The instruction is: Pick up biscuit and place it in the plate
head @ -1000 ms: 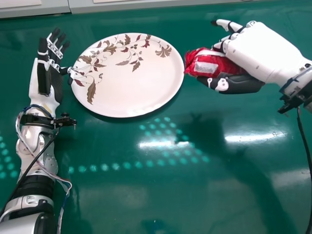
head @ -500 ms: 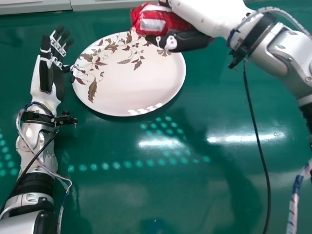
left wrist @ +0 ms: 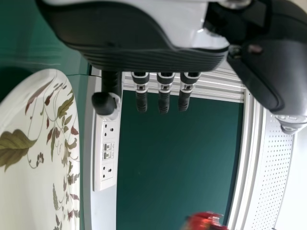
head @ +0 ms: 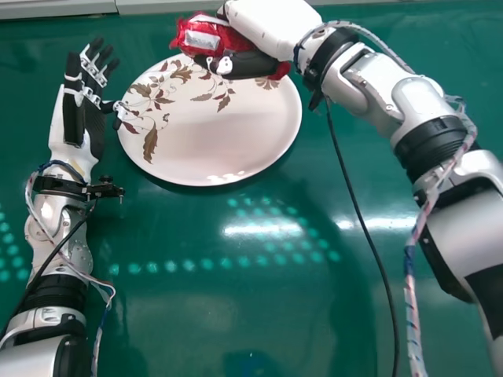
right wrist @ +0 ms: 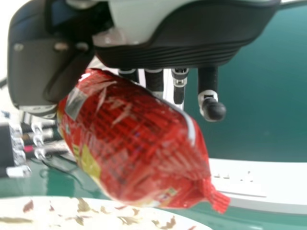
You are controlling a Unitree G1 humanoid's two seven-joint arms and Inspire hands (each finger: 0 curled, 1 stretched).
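In the head view my right hand (head: 250,63) is over the far part of the flowered white plate (head: 212,141), holding the red biscuit packet (head: 212,35) between thumb and fingers. The right wrist view has the right hand (right wrist: 168,43) gripping the packet (right wrist: 139,139), with the plate (right wrist: 48,211) below it. My left hand (head: 93,118) rests left of the plate with straight fingers, the thumb near the rim. In the left wrist view the left hand (left wrist: 144,43) holds nothing; part of the plate (left wrist: 29,191) and the red packet (left wrist: 204,221) also show.
A green table (head: 236,314) lies under everything. A dark cable (head: 365,228) hangs from the right forearm over the table, right of the plate. Beyond the table's far edge is a pale ledge (head: 196,5), and a socket strip (left wrist: 106,153) shows in the left wrist view.
From right of the plate, my right hand has carried the packet leftward and toward the far side, over the plate's far part. The left arm has hardly moved.
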